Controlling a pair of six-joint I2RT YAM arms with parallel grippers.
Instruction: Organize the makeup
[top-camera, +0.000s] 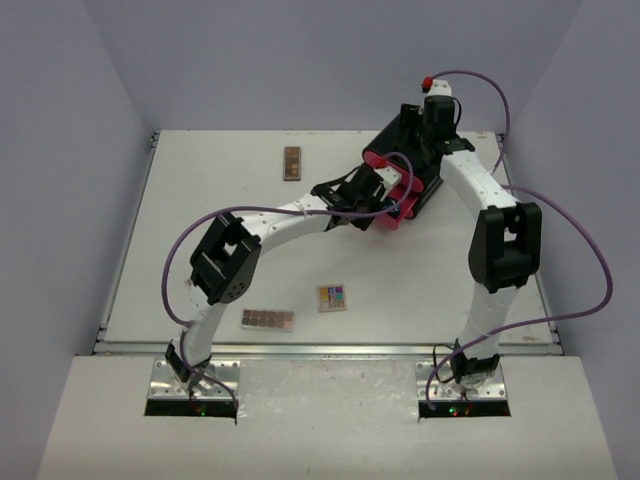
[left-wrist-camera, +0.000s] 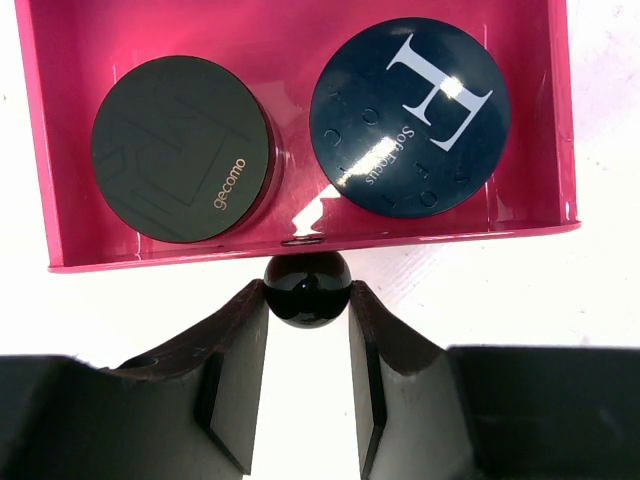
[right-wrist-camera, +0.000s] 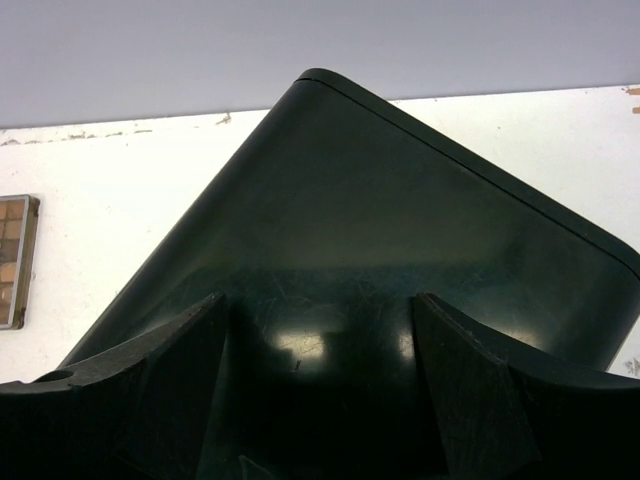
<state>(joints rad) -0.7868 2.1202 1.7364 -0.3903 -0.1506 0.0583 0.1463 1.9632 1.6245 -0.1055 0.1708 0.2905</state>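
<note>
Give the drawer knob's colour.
Glossy black knob, gripped by the left end effector; clearest in left wrist view.

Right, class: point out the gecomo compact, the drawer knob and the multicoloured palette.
gecomo compact (left-wrist-camera: 182, 148): left wrist view, lid centre.
drawer knob (left-wrist-camera: 306, 290): left wrist view, its front.
multicoloured palette (top-camera: 332, 297): top view, its centre.

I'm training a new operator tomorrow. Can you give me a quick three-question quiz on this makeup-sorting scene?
1. How many round compacts lie in the open pink drawer?
2. True or false: the left claw is closed on a palette.
3. The right claw is at: A the black box; B a palette; C bare table.
Key: 1 two; 2 false, it pinches the drawer's black knob; 3 A.
</note>
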